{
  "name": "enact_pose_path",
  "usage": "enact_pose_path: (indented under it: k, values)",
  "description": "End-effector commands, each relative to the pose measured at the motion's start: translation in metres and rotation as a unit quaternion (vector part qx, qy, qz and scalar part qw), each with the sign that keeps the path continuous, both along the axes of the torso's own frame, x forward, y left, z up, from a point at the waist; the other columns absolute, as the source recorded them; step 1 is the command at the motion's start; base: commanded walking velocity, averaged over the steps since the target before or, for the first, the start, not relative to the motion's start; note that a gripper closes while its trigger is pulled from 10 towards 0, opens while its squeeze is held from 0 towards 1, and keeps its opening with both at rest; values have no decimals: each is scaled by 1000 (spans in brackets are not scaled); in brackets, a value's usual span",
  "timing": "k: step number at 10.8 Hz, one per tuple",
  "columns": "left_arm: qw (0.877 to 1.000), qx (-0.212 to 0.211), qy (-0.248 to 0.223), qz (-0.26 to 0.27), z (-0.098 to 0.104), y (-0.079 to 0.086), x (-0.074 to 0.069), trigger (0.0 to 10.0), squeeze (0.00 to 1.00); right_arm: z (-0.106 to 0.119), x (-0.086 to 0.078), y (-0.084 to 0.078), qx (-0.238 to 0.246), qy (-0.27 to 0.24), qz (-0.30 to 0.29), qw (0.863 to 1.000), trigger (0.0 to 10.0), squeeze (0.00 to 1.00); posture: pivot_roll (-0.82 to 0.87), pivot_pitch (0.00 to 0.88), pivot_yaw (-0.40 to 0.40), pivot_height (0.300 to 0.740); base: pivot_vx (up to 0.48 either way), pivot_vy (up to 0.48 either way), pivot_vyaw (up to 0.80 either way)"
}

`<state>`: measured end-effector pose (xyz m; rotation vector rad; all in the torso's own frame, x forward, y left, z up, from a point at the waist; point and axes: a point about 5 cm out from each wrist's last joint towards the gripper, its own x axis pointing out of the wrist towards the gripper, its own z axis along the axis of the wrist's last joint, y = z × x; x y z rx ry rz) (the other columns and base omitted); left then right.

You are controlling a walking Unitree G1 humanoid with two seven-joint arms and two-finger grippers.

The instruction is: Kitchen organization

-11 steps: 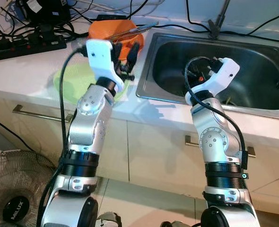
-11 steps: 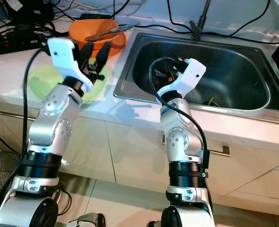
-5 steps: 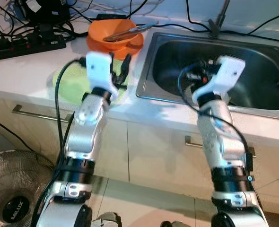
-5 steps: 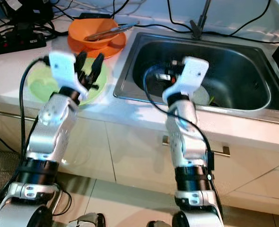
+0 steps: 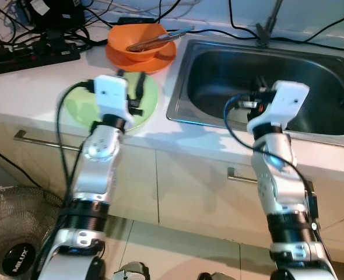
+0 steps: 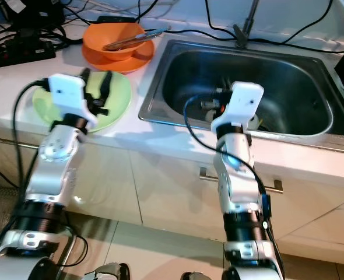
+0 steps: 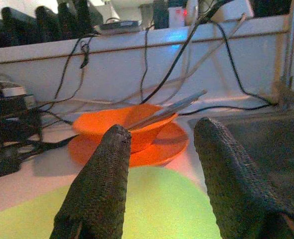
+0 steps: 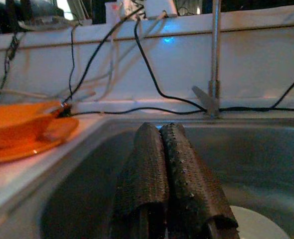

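Now: left tool (image 7: 159,164) wide over green plate (image 5: 146,105) | right tool (image 8: 169,184) closed, empty, above sink (image 5: 218,70)

Green plate (image 5: 146,108) lies flat beside stacked orange bowl (image 5: 138,42) and plate.

Both arms have drawn back toward the robot. The left gripper (image 5: 132,90), fingers spread, has come away from the orange bowl (image 5: 138,43) and now hangs over the green plate (image 5: 150,102) — the bowl is uncovered again. The right gripper (image 8: 168,169), fingers pressed together, has pulled back to the near side of the sink (image 5: 329,70) — at about the same height.
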<state>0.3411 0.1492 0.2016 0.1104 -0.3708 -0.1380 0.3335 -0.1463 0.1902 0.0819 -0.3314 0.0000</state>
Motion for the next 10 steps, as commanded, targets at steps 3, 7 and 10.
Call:
enact_pose_path:
  k: [3,7,10]
  values:
    - [999,-23,14,43,3,39,-9,10000,1000,-4,-3,0,-5,-2,-4,1000,10000,0,83,92,5,740,0,0,0]
    - [995,-30,69,72,-2,90,-27,10000,1000,-7,-2,6,-9,5,11,1000,10000,0,95,84,-3,740,0,0,0]
    - [976,204,64,-34,0,71,-50,10000,0,-10,-2,9,-7,11,17,1000,10000,0,106,86,-7,740,0,0,0]
